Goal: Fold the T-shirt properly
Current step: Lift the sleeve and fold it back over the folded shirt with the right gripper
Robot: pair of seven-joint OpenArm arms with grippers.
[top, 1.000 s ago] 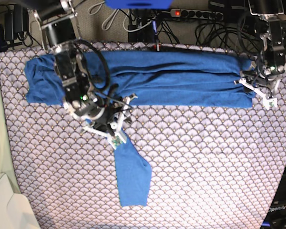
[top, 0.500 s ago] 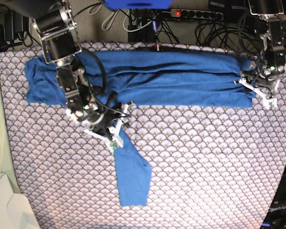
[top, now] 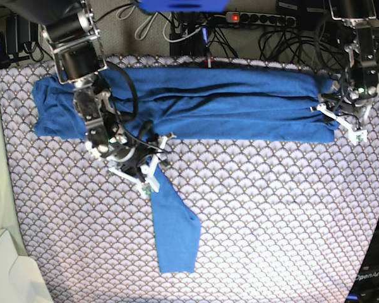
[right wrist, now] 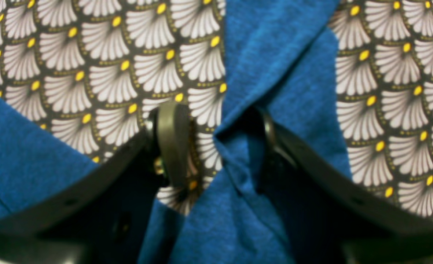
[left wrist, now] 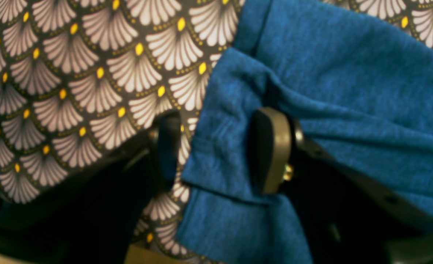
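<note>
Tablecloth (top: pixel 271 221): whole work surface covered; lilac-white scallop print w/ yellow dots, flat, matte.

T-shirt (top: pixel 227 104): medium-blue soft knit, no print. Body laid as a long folded band across upper part of base view, w/ lengthwise creases. One long sleeve (top: pixel 174 230) hangs down from band at lower left-centre, a narrow strip w/ a squared cuff end.

Right gripper (top: pixel 144 172): seen at left-centre of base view, at top of the hanging sleeve. In wrist view, sleeve fabric is bunched into a twisted ridge between the jaws, against the right-hand one; left-hand finger (right wrist: pixel 172 139) is apart from the cloth, w/ tablecloth visible between. Jaws part-open, no firm pinch seen.

Left gripper (top: pixel 341 121): at right end of band in base view. In wrist view a fold of hem lies between the jaws, one pad (left wrist: pixel 269 150) pressed to it, the other apart. Jaws fairly wide; hold not confirmed.

Change: vs. a sec ago, right gripper has been lowered toward the table, its jaws still part-open. Left arm unchanged.

Meaning (judged): sleeve is being gathered for grasp, so it can be folded onto the band; fold incomplete.
</note>
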